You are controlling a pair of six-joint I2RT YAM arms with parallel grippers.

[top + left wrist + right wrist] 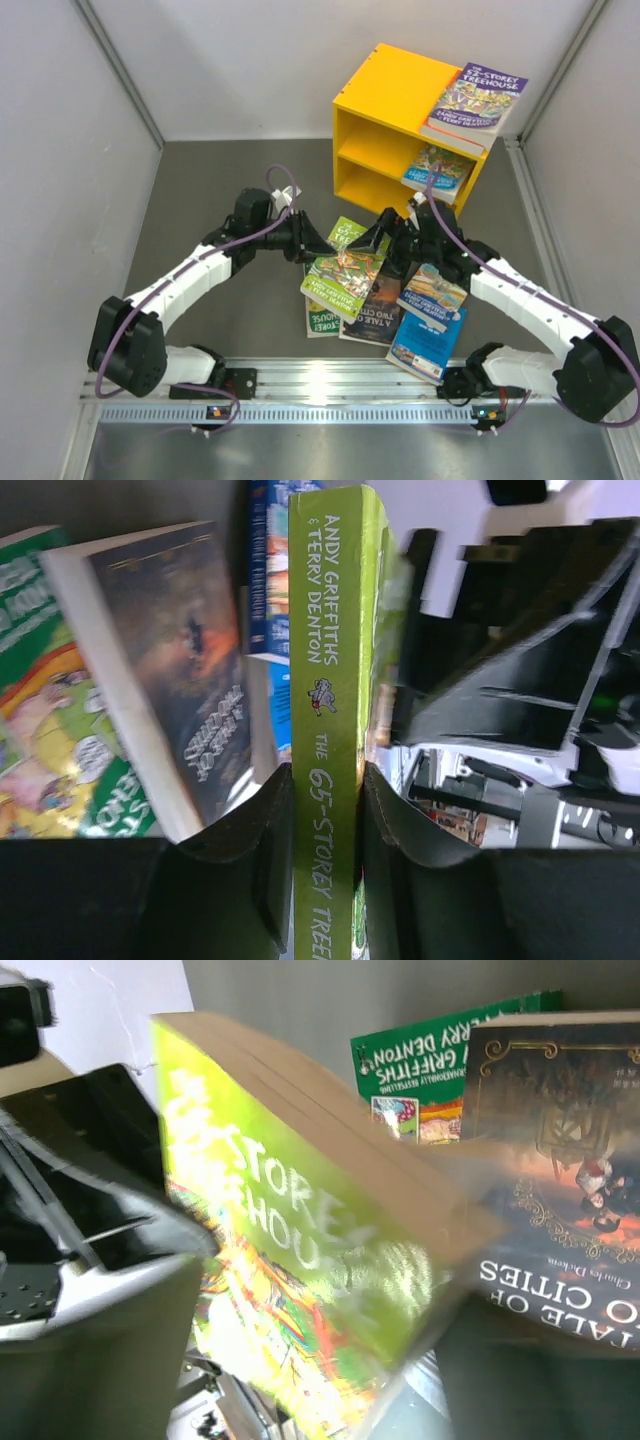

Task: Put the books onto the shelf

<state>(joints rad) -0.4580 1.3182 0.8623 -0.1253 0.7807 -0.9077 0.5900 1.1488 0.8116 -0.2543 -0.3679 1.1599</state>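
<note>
**Green book gripped, short of the shelf**

My left jaws are clamped on the spine of the green "65-Storey Treehouse" book (330,630), over the other books (375,305) on the desk (200,200), in front of the yellow shelf (385,90). Right jaws are at its other side; they are wide apart.

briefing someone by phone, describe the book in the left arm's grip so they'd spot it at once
Start at the bright yellow open-fronted shelf at the far right, then come nearer to the paperbacks scattered in front of it. The lime-green paperback sits raised among them, pinched in the left tool. Only it is held up, cover facing upward, and its spine reads 65-Storey Treehouse.
</note>
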